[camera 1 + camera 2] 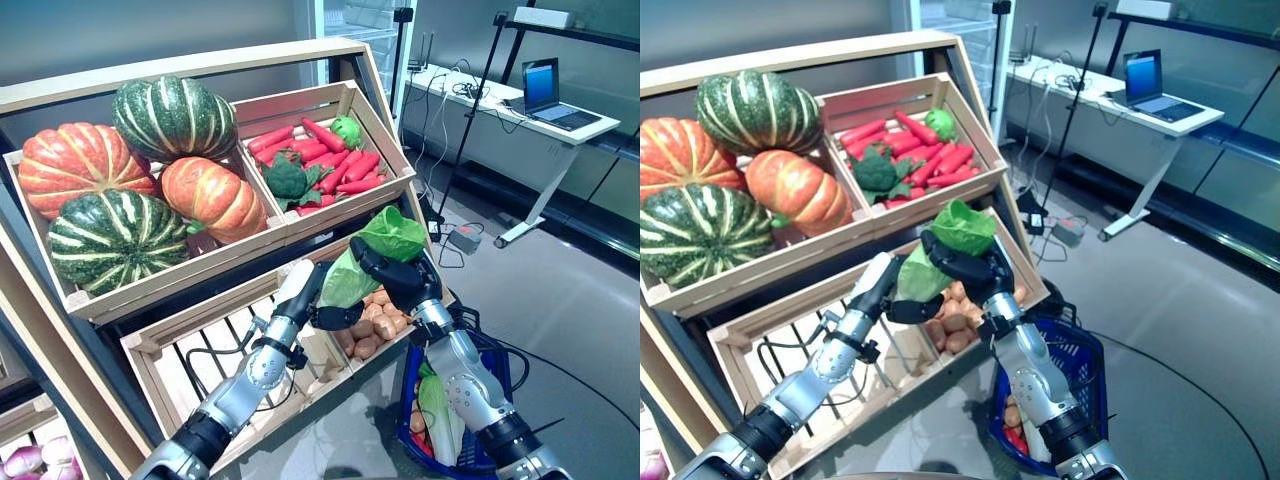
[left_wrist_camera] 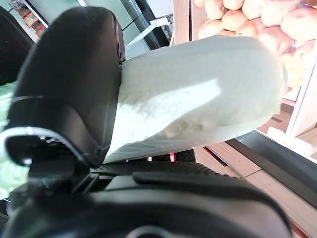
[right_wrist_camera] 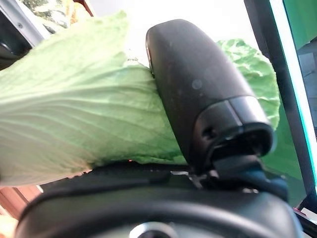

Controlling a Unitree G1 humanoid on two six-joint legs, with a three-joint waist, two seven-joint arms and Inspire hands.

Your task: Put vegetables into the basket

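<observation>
A green leafy cabbage (image 1: 385, 235) is held between both hands above the stand's lower crate of small brown potatoes (image 1: 375, 325). My left hand (image 1: 335, 318) grips its pale stem end (image 2: 198, 94), the thumb (image 2: 74, 84) curled over it. My right hand (image 1: 395, 275) grips the leafy end (image 3: 74, 114), the thumb (image 3: 198, 84) pressed on the leaves. The blue basket (image 1: 406, 405) stands on the floor below my right forearm. In it lie a pale green cabbage (image 1: 440, 415), an orange round vegetable (image 1: 417, 420) and something red (image 1: 425, 445).
The wooden stand (image 1: 300, 225) with slanted crates is at the left and centre. A white desk (image 1: 500, 115) with a laptop (image 1: 545, 90) stands at the back right, with tripod legs and a power brick (image 1: 465, 238) on the grey floor.
</observation>
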